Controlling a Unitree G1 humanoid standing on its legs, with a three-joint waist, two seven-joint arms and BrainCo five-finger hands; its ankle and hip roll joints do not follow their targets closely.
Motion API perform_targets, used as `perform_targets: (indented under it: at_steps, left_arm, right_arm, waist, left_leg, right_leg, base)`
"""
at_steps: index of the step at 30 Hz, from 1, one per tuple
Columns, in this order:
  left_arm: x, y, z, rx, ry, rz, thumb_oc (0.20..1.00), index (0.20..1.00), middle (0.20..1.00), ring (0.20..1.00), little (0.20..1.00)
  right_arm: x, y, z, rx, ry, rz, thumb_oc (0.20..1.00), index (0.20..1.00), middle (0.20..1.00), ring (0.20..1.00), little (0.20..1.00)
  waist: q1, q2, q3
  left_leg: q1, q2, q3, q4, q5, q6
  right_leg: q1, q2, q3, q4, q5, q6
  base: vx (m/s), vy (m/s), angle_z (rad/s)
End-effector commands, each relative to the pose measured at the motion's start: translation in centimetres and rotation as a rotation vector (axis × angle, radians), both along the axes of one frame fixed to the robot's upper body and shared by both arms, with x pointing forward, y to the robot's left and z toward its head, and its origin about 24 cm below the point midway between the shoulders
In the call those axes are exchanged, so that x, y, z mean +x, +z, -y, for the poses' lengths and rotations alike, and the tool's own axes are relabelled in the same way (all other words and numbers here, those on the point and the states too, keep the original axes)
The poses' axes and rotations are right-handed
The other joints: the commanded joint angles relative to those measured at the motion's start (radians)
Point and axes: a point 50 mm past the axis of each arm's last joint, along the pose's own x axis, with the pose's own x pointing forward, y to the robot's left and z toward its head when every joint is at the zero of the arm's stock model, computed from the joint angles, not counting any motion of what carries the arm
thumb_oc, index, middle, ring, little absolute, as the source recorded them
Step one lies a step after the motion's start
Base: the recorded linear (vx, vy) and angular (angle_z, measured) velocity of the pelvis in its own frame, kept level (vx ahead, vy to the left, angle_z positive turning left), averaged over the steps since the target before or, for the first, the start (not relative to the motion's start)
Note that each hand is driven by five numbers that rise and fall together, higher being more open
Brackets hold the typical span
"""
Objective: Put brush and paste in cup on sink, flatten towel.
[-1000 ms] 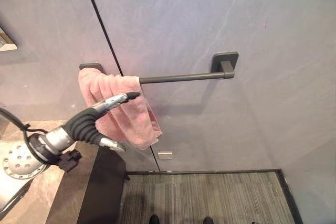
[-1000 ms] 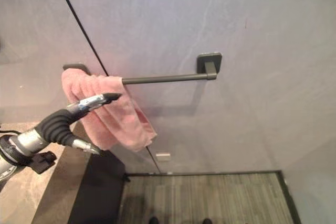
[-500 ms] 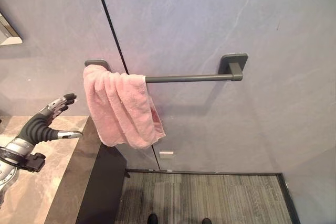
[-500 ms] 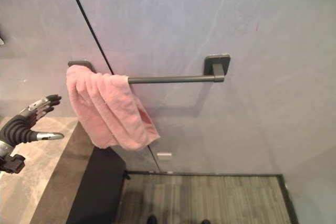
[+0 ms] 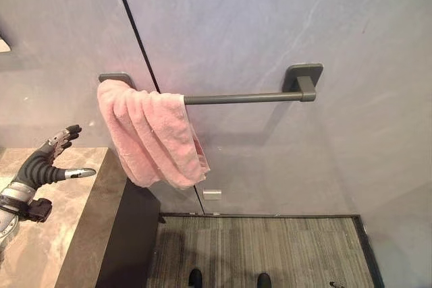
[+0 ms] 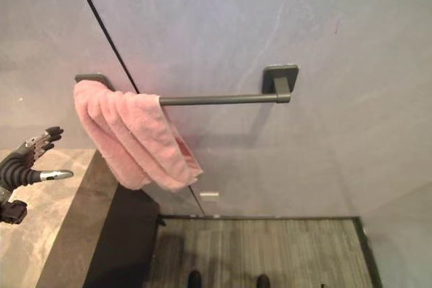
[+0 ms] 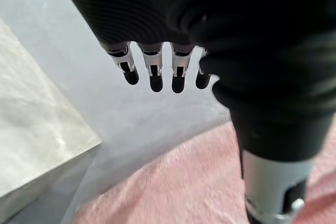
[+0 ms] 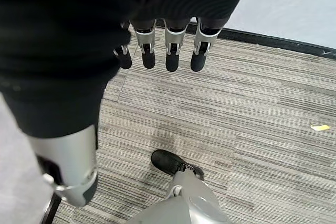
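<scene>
- We see the left hand (image 5: 42, 164) raised over the stone counter (image 5: 40, 234), its fingers (image 7: 154, 74) spread and relaxed, thumb out, holding nothing.
- Past those fingertips, apart from them, the pink towel (image 5: 152, 136) hangs bunched in folds at the near end of the dark wall bar (image 5: 243, 98), not spread flat.
- The rest of the bar runs bare to its far bracket (image 5: 305, 79).
- We find the right hand (image 8: 79, 51) low over striped carpet (image 8: 252, 119), its fingers (image 8: 170, 45) straight, side by side, gripping nothing.
</scene>
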Motion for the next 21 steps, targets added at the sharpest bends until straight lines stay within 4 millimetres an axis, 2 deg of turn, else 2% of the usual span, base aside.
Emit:
perform_targets:
  at_steps: [1,2,8,15,21]
  left_arm:
    - [1.5,3.8,-0.8,0.075,0.021,0.146,1.0,1.0,1.0,1.0,1.0]
    - [2.2,3.8,-1.3,0.083,0.045,0.14,1.0,1.0,1.0,1.0,1.0]
    - [3.4,3.6,-1.7,0.055,0.068,0.134,1.0,1.0,1.0,1.0,1.0]
    - [5.2,2.1,-0.3,-0.037,0.024,0.107,1.0,1.0,1.0,1.0,1.0]
    - [5.8,2.2,1.5,-0.064,-0.053,0.123,1.0,1.0,1.0,1.0,1.0]
  right_arm:
    - [1.7,0.3,0.0,-0.013,0.047,0.038,1.0,1.0,1.0,1.0,1.0]
    - [2.2,0.5,0.2,-0.021,0.062,0.049,1.0,1.0,1.0,1.0,1.0]
    - [3.0,0.8,0.3,-0.023,0.076,0.073,1.0,1.0,1.0,1.0,1.0]
    - [3.2,0.8,0.2,-0.028,0.107,0.066,1.0,1.0,1.0,1.0,1.0]
    - [3.1,0.8,0.2,-0.034,0.109,0.067,1.0,1.0,1.0,1.0,1.0]
  waist:
    - [-0.029,-0.082,0.014]
    - [-0.038,-0.081,0.017]
    - [-0.053,-0.083,0.021]
    - [-0.072,-0.09,0.021]
    - [-0.083,-0.091,0.019]
  left_leg:
    - [-0.013,0.048,0.035,0.003,0.018,-0.042]
    - [-0.023,0.047,0.042,0.003,0.018,-0.042]
    - [-0.035,0.047,0.051,0.003,0.021,-0.043]
    - [-0.026,0.051,0.059,0.003,0.015,-0.045]
    - [-0.012,0.057,0.07,0.003,0.009,-0.047]
  right_leg:
    - [-0.033,-0.171,0.024,-0.002,0.088,0.117]
    - [-0.05,-0.173,0.032,-0.002,0.095,0.12]
    - [-0.074,-0.173,0.046,-0.002,0.103,0.123]
    - [-0.076,-0.168,0.058,-0.002,0.102,0.123]
    - [-0.073,-0.164,0.065,-0.002,0.1,0.121]
  base:
    - [0.0,0.05,-0.02]
    - [0.0,0.042,-0.02]
    - [0.0,0.015,-0.12]
    - [0.02,0.004,-0.02]
    - [0.02,-0.002,-0.07]
